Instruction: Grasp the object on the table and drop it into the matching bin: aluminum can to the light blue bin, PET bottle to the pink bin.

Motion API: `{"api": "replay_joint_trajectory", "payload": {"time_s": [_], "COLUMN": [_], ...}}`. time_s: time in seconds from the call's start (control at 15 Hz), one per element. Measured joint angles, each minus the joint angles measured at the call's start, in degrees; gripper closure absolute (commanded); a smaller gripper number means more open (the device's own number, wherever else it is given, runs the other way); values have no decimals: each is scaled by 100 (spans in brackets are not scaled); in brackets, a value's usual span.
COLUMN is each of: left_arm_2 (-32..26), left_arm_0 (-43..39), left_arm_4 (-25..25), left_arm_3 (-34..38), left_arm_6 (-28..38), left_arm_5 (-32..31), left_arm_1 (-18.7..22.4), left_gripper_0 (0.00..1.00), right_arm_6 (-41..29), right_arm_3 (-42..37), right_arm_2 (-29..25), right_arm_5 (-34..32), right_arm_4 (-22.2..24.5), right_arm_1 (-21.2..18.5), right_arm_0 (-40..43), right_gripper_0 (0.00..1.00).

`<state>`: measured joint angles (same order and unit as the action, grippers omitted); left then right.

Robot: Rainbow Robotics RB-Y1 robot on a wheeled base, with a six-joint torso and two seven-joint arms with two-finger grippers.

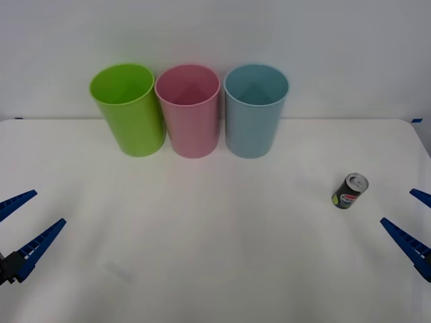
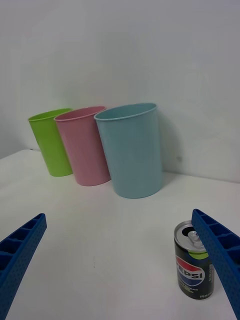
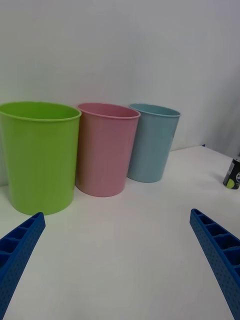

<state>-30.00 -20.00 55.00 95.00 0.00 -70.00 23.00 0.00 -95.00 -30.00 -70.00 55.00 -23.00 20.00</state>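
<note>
White wall behind, white table (image 1: 215, 269) in front. Three tall cup-shaped bins stand upright in a row at the far edge, around 12 o'clock in the front view: lime green bin (image 1: 128, 108) toward 11, pink bin (image 1: 188, 110) in the middle, light blue bin (image 1: 256, 110) toward 1. Green and pink look like they touch at the rims; pink and blue sit just beside each other with a thin gap. Looking down into all three from the front view, I see only bare upper inner walls; the floors are hidden, so I can't tell if anything is inside.

Aluminum can (image 1: 350, 191) stands upright on the table at about 3 o'clock, well apart from the bins, nearest the light blue one. Dark body, silver top, round red-white-blue logo, yellow-green patch near the top. Right wrist view has the can close in, partly behind one blue finger (image 2: 220, 255).

Right gripper (image 1: 412, 219) hovers at the right edge, 4 o'clock, fingers spread wide, near the can but not touching it. Left gripper (image 1: 27, 219) sits at the left edge, 8 o'clock, fingers also spread, gripping nothing, well apart from the can and bins
</note>
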Motion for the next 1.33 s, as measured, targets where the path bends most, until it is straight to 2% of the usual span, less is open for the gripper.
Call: {"api": "replay_joint_trajectory", "payload": {"time_s": [0.27, 0.67, 1.13, 1.33], "left_arm_2": [0, 0, 0, 0], "left_arm_0": [0, 0, 0, 0], "left_arm_4": [0, 0, 0, 0], "left_arm_3": [0, 0, 0, 0], "left_arm_6": [0, 0, 0, 0], "left_arm_5": [0, 0, 0, 0], "left_arm_1": [0, 0, 0, 0], "left_gripper_0": [0, 0, 0, 0], "right_arm_6": [1, 37, 395, 1145], "right_arm_3": [73, 16, 17, 17], "right_arm_2": [-41, -41, 301, 543], "right_arm_5": [11, 274, 1332, 1769], "right_arm_4": [46, -214, -285, -470], "right_arm_1": [-11, -401, -435, -434], "right_arm_0": [100, 533, 821, 872], "right_gripper_0": [0, 0, 0, 0]}}
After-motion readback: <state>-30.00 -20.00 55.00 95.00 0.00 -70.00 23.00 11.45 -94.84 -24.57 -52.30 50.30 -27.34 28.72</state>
